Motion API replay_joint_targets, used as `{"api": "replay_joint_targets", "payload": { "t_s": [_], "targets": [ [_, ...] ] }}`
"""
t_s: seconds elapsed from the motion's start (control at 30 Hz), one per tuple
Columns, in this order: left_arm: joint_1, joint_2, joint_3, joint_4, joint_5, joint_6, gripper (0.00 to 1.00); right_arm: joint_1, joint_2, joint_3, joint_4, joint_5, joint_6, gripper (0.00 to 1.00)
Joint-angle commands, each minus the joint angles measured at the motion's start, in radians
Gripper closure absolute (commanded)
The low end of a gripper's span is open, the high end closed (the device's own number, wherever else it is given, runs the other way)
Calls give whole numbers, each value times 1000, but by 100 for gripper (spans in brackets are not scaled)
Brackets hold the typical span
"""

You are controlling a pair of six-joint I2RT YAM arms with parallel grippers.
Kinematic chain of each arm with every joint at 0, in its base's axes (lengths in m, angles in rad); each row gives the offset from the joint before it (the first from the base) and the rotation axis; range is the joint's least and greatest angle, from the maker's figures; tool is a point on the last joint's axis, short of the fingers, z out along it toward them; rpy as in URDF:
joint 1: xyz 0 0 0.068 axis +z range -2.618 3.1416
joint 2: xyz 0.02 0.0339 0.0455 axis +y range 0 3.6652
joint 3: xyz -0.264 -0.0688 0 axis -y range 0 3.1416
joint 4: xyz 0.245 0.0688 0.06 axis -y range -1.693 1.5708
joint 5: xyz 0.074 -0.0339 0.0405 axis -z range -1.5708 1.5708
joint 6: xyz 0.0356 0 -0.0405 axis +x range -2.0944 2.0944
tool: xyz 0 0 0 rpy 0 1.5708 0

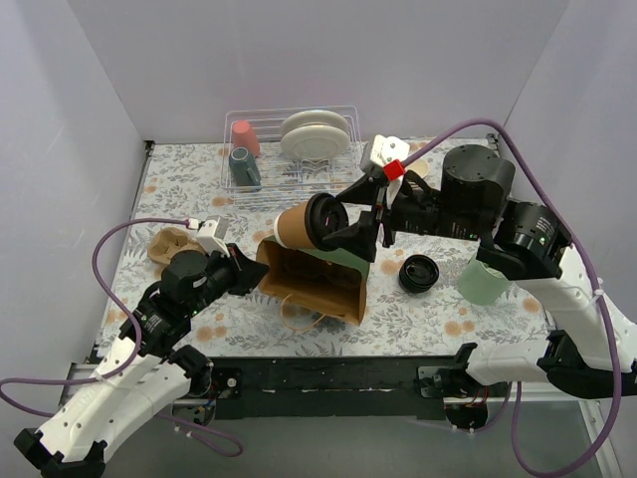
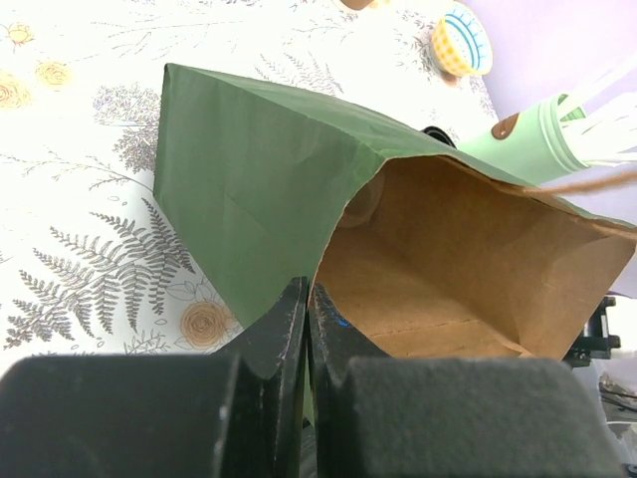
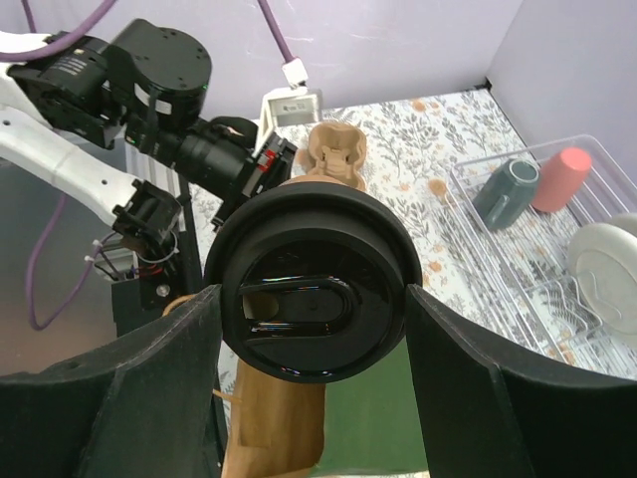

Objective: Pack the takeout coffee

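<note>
The takeout coffee [image 1: 302, 226], a brown paper cup with a black lid, is tilted on its side just above the open mouth of a paper bag [image 1: 317, 284]. The bag is green outside and brown inside. My right gripper [image 1: 334, 227] is shut on the cup at the lid end. In the right wrist view the lid [image 3: 311, 289] fills the gap of that gripper [image 3: 311, 311], with the bag [image 3: 274, 428] below. My left gripper [image 1: 260, 271] is shut on the bag's rim. The left wrist view shows that gripper [image 2: 309, 299] pinching the edge and the empty brown inside [image 2: 448, 269].
A wire dish rack [image 1: 343, 115] with mugs and plates stands at the back. A loose black lid [image 1: 418, 273] and a pale green cup [image 1: 484, 280] sit right of the bag. A tan cup carrier [image 1: 167, 244] lies at the left. A yellow-and-white patterned bowl [image 2: 461, 42] lies beyond the bag.
</note>
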Motion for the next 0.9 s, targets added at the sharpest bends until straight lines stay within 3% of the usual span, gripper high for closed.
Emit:
{"api": "replay_joint_targets", "payload": {
  "t_s": [0.0, 0.6, 0.87],
  "targets": [
    [0, 17, 56, 2, -4, -13, 100, 43, 2, 56, 76, -2, -9, 57],
    [2, 14, 73, -3, 4, -33, 100, 80, -75, -92, 27, -42, -48, 56],
    [2, -24, 24, 54, 26, -30, 100, 108, -95, -288, -1, 180, -194, 59]
  ]
}}
